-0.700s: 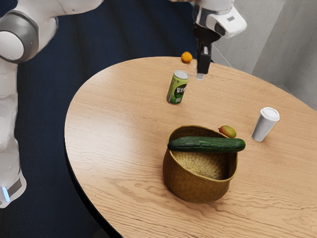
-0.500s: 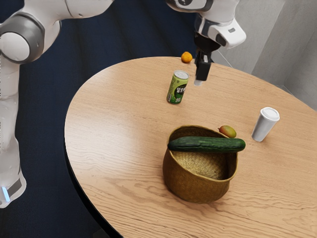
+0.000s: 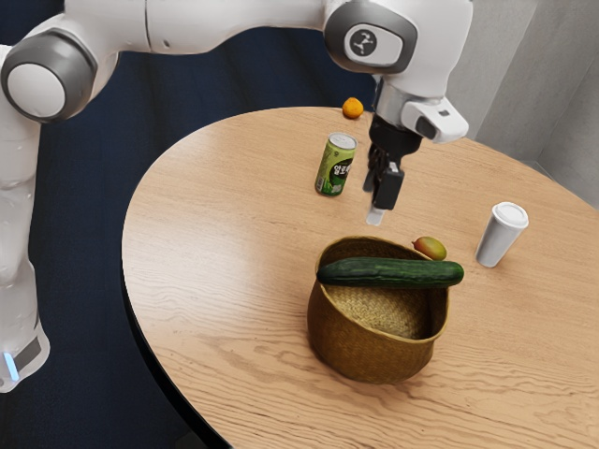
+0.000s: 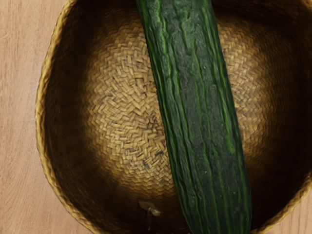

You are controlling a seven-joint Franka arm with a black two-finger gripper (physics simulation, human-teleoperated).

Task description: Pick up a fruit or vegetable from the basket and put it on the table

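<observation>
One cucumber (image 3: 391, 273) across one basket (image 3: 365, 344), one can (image 3: 334, 168), cup (image 3: 501, 236), mango (image 3: 430, 248), one orange (image 3: 352, 108) by the worktop's (image 3: 215, 253) edge, one tool (image 3: 375, 217) above, grip unclear

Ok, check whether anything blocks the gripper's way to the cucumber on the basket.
Nothing visible stands between the gripper and the cucumber, which lies across the top of the basket. In the wrist view, nothing lies on the cucumber.
</observation>
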